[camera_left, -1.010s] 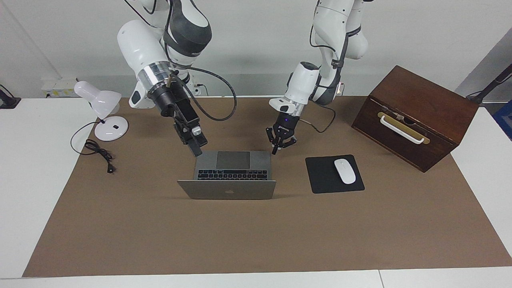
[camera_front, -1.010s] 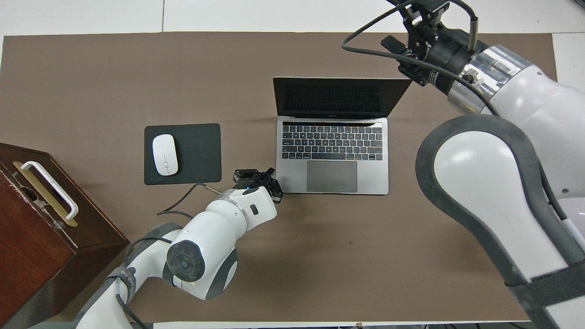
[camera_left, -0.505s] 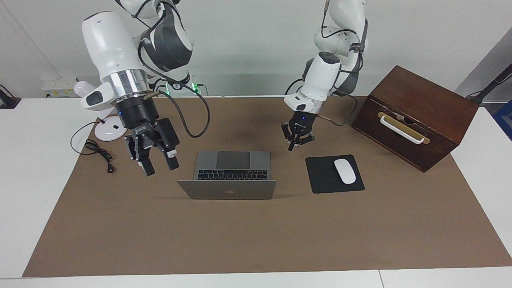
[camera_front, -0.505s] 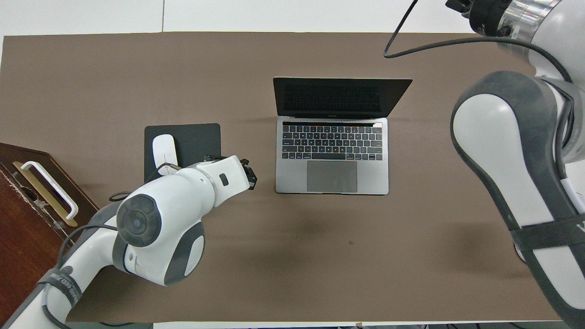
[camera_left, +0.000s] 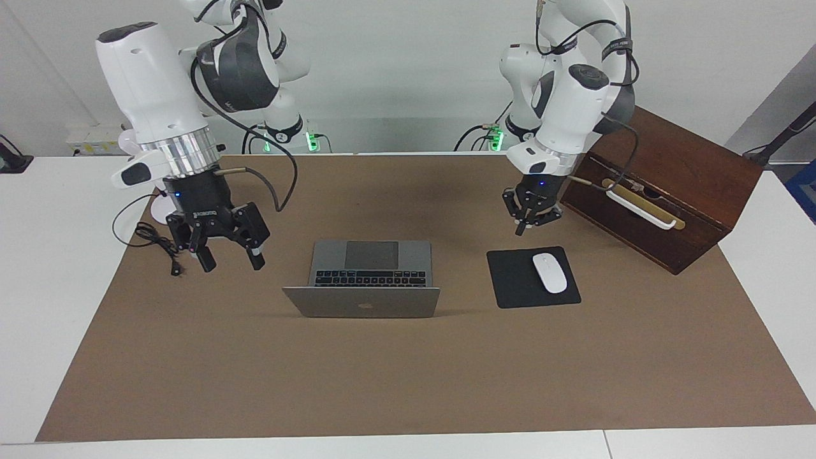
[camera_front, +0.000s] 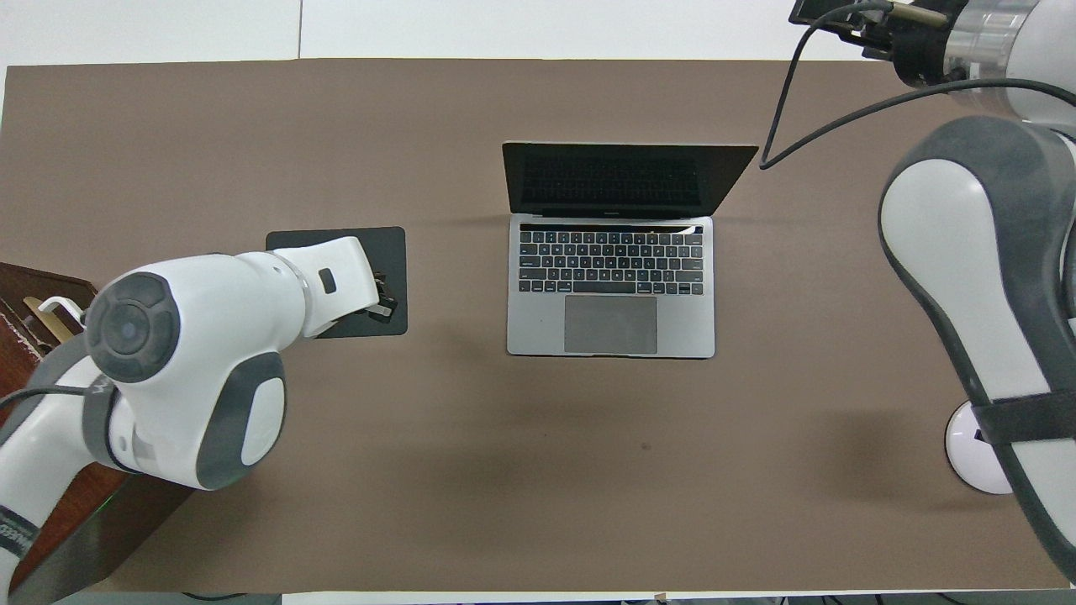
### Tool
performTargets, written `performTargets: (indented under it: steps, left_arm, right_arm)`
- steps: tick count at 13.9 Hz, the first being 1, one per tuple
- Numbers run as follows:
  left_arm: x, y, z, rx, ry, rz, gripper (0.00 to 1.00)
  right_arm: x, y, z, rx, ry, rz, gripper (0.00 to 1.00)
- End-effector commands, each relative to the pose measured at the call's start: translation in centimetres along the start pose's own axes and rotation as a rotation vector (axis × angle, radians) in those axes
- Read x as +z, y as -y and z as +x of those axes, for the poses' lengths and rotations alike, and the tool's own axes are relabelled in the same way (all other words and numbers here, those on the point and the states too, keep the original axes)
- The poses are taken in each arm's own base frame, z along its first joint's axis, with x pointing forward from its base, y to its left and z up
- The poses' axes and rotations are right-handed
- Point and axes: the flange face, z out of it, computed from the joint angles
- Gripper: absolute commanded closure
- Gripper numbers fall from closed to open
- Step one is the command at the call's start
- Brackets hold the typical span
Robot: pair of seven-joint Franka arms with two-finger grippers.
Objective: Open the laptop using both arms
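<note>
Beside the open laptop (camera_left: pixel 370 275) lies a mouse pad (camera_left: pixel 533 278); left end effector (camera_left: pixel 524 227) together, right end effector (camera_left: pixel 229 260) apart.

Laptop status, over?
Laptop open, lid up. Right hand open, up beside it; left hand shut, above the mouse pad. Nothing obstructing.

One laptop (camera_left: pixel 370 277), one mouse (camera_left: pixel 549 272), one mouse pad (camera_left: pixel 510 280), one wooden box (camera_left: pixel 669 185), one lamp (camera_left: pixel 167 207).
</note>
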Motion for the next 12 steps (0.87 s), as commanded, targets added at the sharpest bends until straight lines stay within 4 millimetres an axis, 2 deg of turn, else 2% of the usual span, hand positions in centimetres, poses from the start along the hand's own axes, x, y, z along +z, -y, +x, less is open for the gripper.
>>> performTargets:
  steps: [1, 3, 5, 6, 8, 9, 11, 12]
  left_arm:
    - [-3.3, 3.3, -2.0, -0.028, 0.030, 0.044, 0.01]
    - [-4.6, 5.8, -3.3, -0.078, 0.037, 0.058, 0.00]
    - [-6.0, 7.9, -4.3, -0.124, 0.026, 0.074, 0.00]
    - [-6.6, 8.8, -4.7, -0.144, 0.026, 0.078, 0.00]
    - [-9.8, 11.5, -5.0, -0.200, 0.029, 0.092, 0.00]
    - [-11.3, 12.4, -4.7, -0.219, 0.039, 0.092, 0.00]
    - [-13.6, 14.6, -4.8, -0.287, 0.062, 0.094, 0.00]
    - [-14.7, 15.0, -4.5, -0.331, 0.071, 0.093, 0.00]
  right_arm:
    - [-2.5, -3.7, -0.9, -0.009, 0.124, -0.053, 0.00]
    - [-4.6, -8.0, -1.4, -0.013, 0.204, -0.086, 0.00]
    - [-7.2, -11.4, -2.0, -0.052, 0.250, -0.120, 0.00]
    - [-8.5, -12.6, -2.4, -0.057, 0.270, -0.137, 0.00]
    - [-11.0, -14.4, -3.3, -0.052, 0.289, -0.156, 0.00]
    - [-11.8, -14.2, -3.7, -0.052, 0.301, -0.152, 0.00]
    - [-12.7, -11.6, -5.0, -0.095, 0.320, -0.180, 0.00]
    - [-12.6, -10.4, -5.7, -0.068, 0.326, -0.204, 0.00]
